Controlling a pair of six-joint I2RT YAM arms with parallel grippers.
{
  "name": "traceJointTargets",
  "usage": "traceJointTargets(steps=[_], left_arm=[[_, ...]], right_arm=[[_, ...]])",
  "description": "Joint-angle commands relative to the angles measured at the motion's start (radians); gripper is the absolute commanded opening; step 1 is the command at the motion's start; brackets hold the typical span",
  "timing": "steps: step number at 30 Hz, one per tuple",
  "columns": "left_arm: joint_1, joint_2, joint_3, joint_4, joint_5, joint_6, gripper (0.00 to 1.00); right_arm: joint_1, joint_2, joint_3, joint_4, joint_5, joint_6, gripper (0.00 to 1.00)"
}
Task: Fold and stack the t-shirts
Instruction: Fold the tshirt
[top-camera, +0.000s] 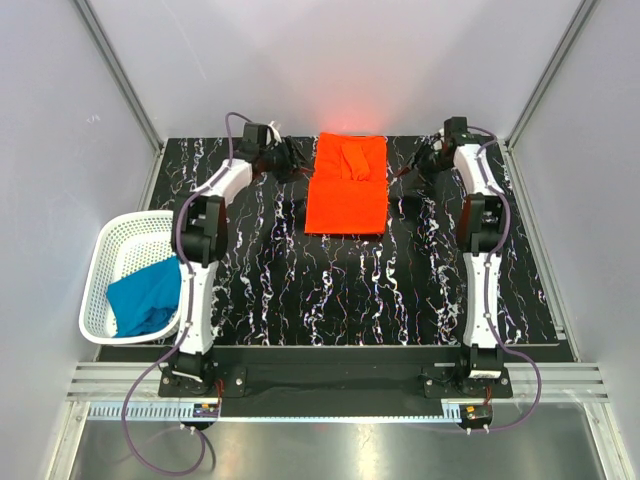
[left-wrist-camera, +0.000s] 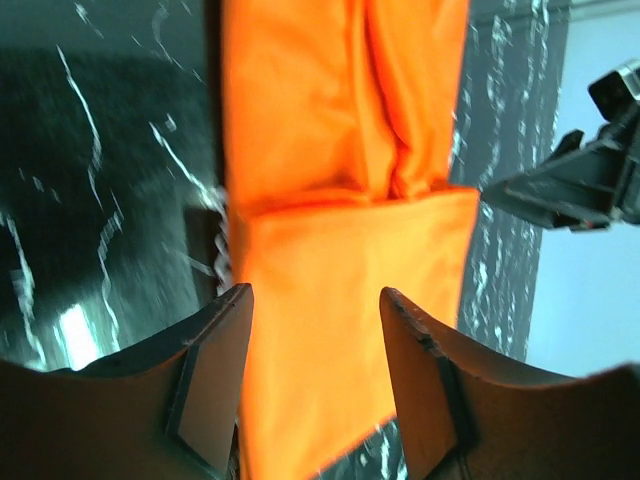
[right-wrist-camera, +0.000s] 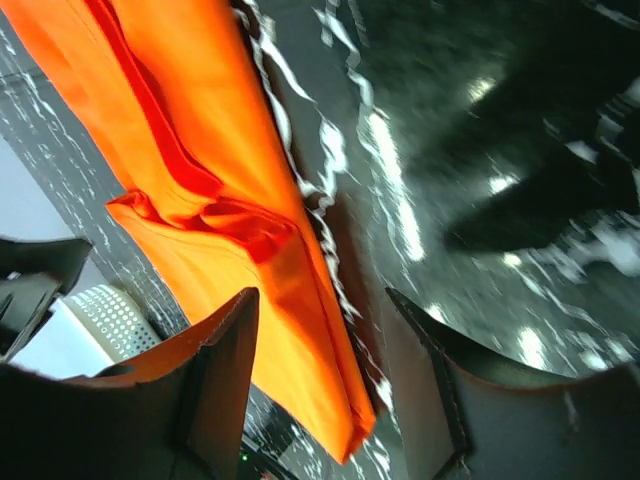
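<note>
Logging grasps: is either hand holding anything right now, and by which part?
Nothing is held: left hand and right hand are open near the orange t-shirt.

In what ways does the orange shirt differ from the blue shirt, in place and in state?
Place: the orange shirt lies on the black table, far middle; the blue shirt sits in the white basket at the left. State: the orange shirt is folded flat into a rectangle; the blue shirt is crumpled. Both are plain cloth.
</note>
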Motion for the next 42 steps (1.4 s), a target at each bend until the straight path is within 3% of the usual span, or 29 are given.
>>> traceJointTargets(steps=[1, 9, 10, 13, 17, 27, 36, 42], left_arm=[[-0.017, -0.145, -0.079, 0.003, 0.024, 0.043, 0.56], [-0.086, -0.239, -0.280, 0.003, 0.064, 0.026, 0.40], [-0.098, -0.250, -0.324, 0.007, 0.060, 0.035, 0.39], [-0.109, -0.259, -0.387, 0.023, 0.064, 0.032, 0.38], [-0.107, -0.239, -0.424, 0.037, 0.070, 0.015, 0.35], [-0.104, -0.155, -0.423, 0.038, 0.060, 0.000, 0.33], [-0.106, -0.150, -0.413, 0.029, 0.063, 0.005, 0.33], [-0.104, -0.207, -0.397, 0.003, 0.076, -0.009, 0.38]], right_arm=[[-0.001, -0.163, -0.033, -0.069, 0.029, -0.052, 0.59], [0.123, -0.325, -0.256, -0.052, -0.083, -0.098, 0.54], [0.140, -0.333, -0.305, -0.042, -0.124, -0.101, 0.43], [0.207, -0.358, -0.426, 0.043, -0.189, -0.091, 0.28], [0.235, -0.382, -0.593, 0.202, -0.258, -0.048, 0.16], [0.157, -0.324, -0.757, 0.265, -0.275, -0.143, 0.15], [0.111, -0.269, -0.710, 0.255, -0.284, -0.193, 0.24], [0.094, -0.298, -0.687, 0.250, -0.315, -0.141, 0.27]])
